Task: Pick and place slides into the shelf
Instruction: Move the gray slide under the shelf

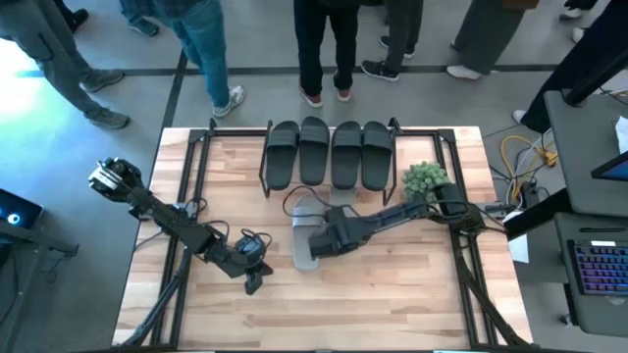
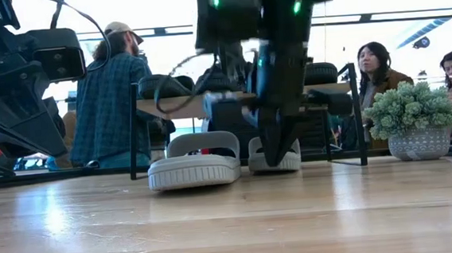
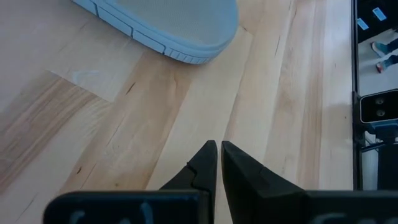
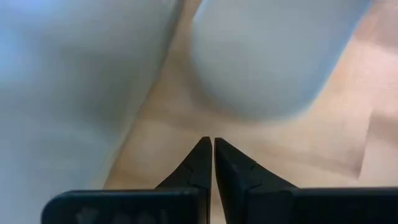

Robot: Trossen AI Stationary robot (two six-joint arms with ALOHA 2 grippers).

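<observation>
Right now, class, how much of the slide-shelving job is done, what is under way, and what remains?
Done: four dark slides sit in a row on the shelf.
In hand: nothing is gripped. The right gripper is shut, low beside the two light grey slides. The left gripper is shut over bare table.
Left: both light grey slides remain on the table.

Overhead, table-level, two close wrist views

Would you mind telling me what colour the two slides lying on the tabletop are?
Light grey; the two slides show best in the low view.
</observation>
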